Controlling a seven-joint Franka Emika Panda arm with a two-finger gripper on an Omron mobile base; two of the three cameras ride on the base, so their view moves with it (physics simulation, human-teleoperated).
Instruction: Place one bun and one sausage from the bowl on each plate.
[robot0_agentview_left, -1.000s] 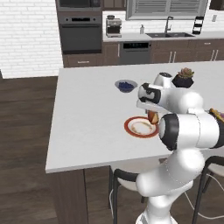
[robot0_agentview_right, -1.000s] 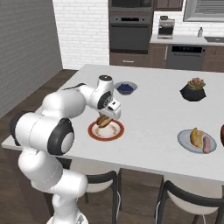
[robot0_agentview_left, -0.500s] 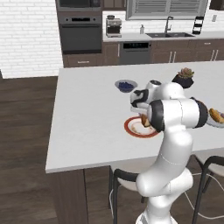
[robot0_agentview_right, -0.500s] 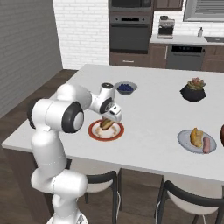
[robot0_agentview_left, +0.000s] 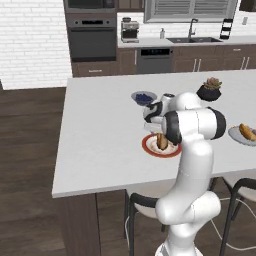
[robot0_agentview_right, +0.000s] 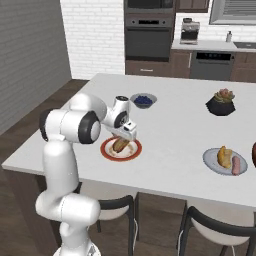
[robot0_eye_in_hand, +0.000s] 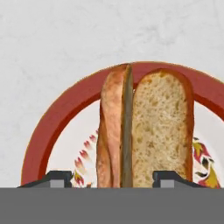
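The counter was a big pale slab w/ everything spread out on it; the arm bent low over the red plate near the front edge; the grey plate sat well apart toward the right side, w/ a bun and a sausage lying side by side on it. The bowl was just a dark sliver at the right edge of the right base view. On the red plate, hand view showed the two halves of a split bun touching, lengthwise; gripper sat right above them, tips spread wide either side of the pair, nothing pinched afaict. Further back were a plant pot and a small bowl of berries, both apart from the plates.
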